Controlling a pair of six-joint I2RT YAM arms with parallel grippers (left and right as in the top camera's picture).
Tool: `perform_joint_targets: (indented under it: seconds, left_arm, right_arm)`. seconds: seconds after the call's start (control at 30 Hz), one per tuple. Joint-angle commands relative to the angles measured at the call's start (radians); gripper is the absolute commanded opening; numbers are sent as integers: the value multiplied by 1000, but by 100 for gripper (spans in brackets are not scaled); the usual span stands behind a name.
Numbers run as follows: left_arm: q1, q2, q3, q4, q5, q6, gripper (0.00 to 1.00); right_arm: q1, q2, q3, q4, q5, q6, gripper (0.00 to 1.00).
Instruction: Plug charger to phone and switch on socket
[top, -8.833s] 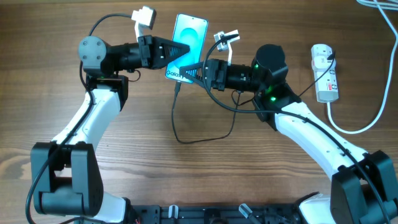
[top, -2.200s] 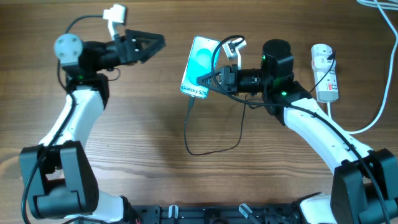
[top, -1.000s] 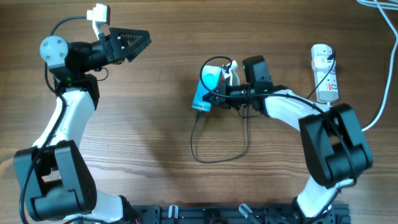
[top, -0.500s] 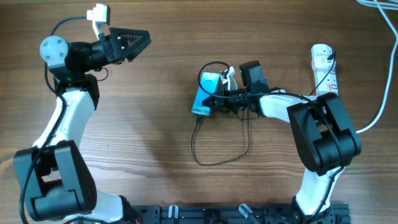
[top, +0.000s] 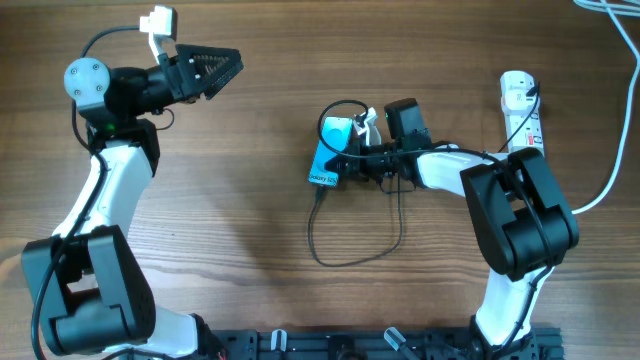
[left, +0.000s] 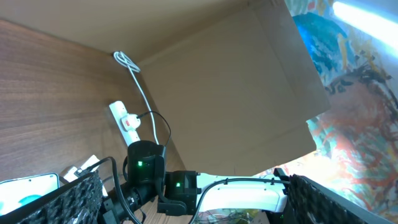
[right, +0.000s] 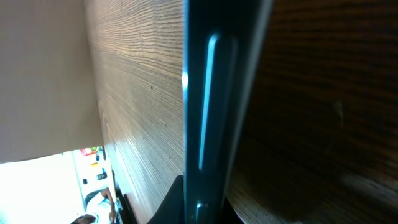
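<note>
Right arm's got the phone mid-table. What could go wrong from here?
The right gripper pinches the white-rimmed turquoise-screen smartphone by its edge, tilted; it may slip or twist. The thin black charger cable loops close by and could snag or tug the phone if the gripper heads to the white power strip.

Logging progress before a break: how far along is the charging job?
Done, it seems: the charger looks plugged into the phone. In hand: the right gripper grips the phone, tilted on edge; the left gripper hangs open, empty. Left: the socket switch, with nothing near it.

Legible text — phone (top: 329, 152) print reads 'Galaxy'
</note>
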Motion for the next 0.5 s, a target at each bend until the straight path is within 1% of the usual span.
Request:
perform_joint_targets:
  seconds: [0.0,0.07,0.27,0.37,0.47]
  left_arm:
    - [3,-21,3,3,12,6,100]
    - [3,-21,3,3,12,6,100]
    - [3,-21,3,3,12,6,100]
    - [3,-21,3,3,12,6,100]
    - [3,-21,3,3,12,6,100]
  right_arm:
    - [6,10,15,6,44,-28,5]
    - [6,10,15,6,43,-29,6]
    - [6,9,15,6,44,-28,16]
    - [6,10,15,6,48,-27,19]
    - [6,10,15,6,55,-27,29]
